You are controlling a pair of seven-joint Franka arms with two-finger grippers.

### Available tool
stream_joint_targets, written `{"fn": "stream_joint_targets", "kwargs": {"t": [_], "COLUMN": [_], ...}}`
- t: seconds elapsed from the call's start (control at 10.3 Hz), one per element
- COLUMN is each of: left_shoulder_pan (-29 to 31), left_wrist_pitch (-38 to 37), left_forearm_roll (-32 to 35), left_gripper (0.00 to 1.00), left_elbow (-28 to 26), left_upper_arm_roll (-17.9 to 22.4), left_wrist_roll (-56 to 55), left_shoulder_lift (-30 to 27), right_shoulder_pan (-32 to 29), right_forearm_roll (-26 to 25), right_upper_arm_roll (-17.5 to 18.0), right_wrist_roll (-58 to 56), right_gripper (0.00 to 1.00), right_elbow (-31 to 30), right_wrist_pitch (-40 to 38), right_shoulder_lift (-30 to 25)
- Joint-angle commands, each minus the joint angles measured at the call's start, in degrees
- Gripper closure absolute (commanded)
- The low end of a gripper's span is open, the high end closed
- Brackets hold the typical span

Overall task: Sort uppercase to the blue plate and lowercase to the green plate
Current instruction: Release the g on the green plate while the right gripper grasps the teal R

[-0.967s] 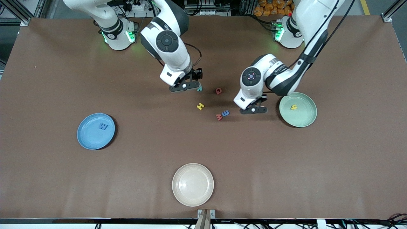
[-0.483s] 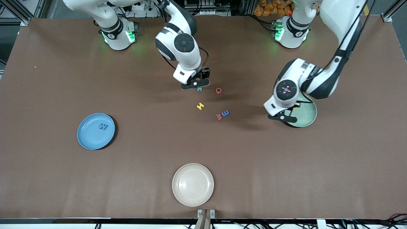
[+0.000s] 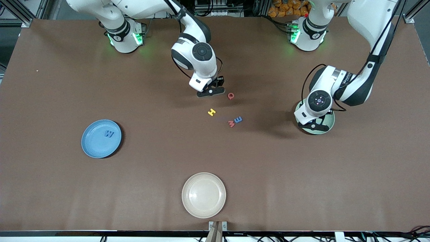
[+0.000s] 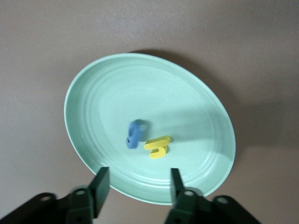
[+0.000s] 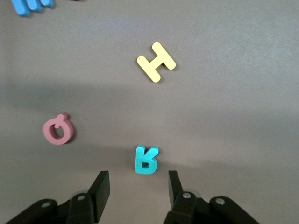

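Observation:
The green plate [image 4: 154, 93] holds two lowercase letters, a blue g [image 4: 135, 134] and a yellow h [image 4: 158, 146], side by side. My left gripper [image 4: 138, 186] hangs open and empty over that plate's rim [image 3: 329, 126]. My right gripper [image 5: 138, 184] is open low over the table, its fingers to either side of the teal R [image 5: 146, 159] and just short of it. Near it lie the red Q [image 3: 230, 96] and yellow H [image 3: 211, 112]. A red lowercase letter [image 3: 231, 123] and a blue one [image 3: 238, 119] touch each other. The blue plate [image 3: 95, 143] holds the blue W [image 3: 108, 134].
A cream plate [image 3: 204, 195] sits near the table's front edge, nearer to the front camera than all the letters. The left arm's body covers much of the green plate in the front view.
My left gripper moved from beside the loose letters to over the green plate and opened; the blue g now lies there. My right gripper shifted toward the teal R.

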Motion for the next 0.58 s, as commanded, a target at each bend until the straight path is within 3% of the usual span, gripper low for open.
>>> {"fn": "stream_joint_targets", "kwargs": {"t": [0.0, 0.19, 0.48], "left_shoulder_pan": [-0.15, -0.41, -2.07], "left_wrist_pitch": [0.28, 0.28, 0.28], "left_forearm_roll": [-2.63, -10.17, -15.29], "left_gripper": [0.00, 0.00, 0.00], "left_elbow": [1.81, 5.15, 8.76], "left_upper_arm_roll": [-0.20, -0.20, -0.46], "left_wrist_roll": [-1.35, -1.00, -1.35], "left_shoulder_lift": [-1.81, -1.90, -1.46], "right_shoulder_pan": [0.69, 0.96, 1.14], "right_forearm_roll": [-2.92, -3.88, -6.87], "right_upper_arm_roll": [0.15, 0.24, 0.15], "right_wrist_roll": [3.61, 5.10, 7.74], "right_gripper": [0.41, 0.41, 0.41], "right_elbow": [-0.52, -0.52, -0.52], "right_wrist_pitch": [2.30, 3.09, 3.98], "right_shoulder_lift": [1.95, 3.09, 4.68]}}
